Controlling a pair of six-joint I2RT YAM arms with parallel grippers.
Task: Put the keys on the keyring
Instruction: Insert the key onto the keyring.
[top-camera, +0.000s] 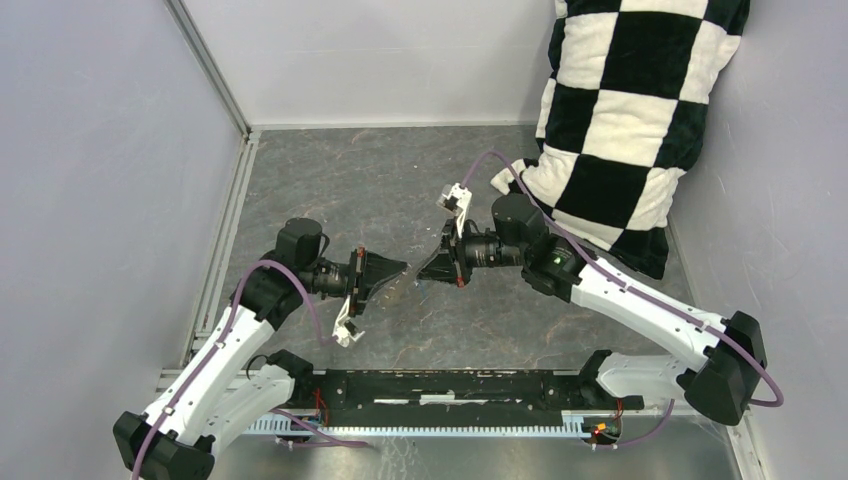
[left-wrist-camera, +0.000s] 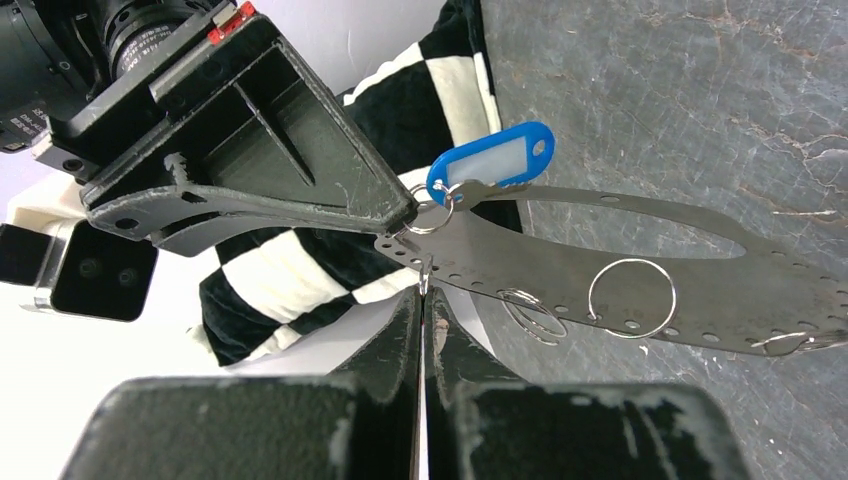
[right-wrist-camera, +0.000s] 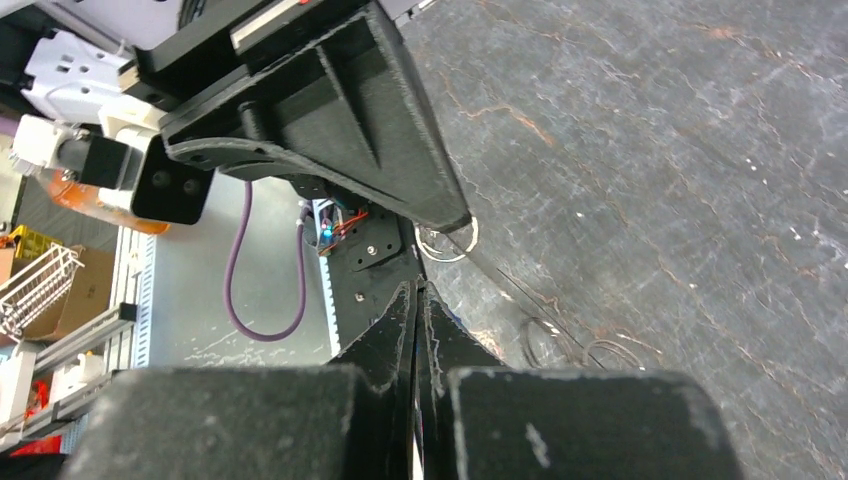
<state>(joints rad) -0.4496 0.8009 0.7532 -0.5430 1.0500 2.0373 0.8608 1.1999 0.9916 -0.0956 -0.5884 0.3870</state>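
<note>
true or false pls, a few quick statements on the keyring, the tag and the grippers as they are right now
1. A blue tag hangs at the end of the keyring next to the right gripper. True.
2. Both grippers are wide open. False: the left gripper and the right gripper are both shut.
3. The keyring lies flat on the table. False: it is up in the air between the two gripper tips.
4. Several wire rings hang on the keyring. True.
5. A chequered cushion sits in the far right corner. True.
</note>
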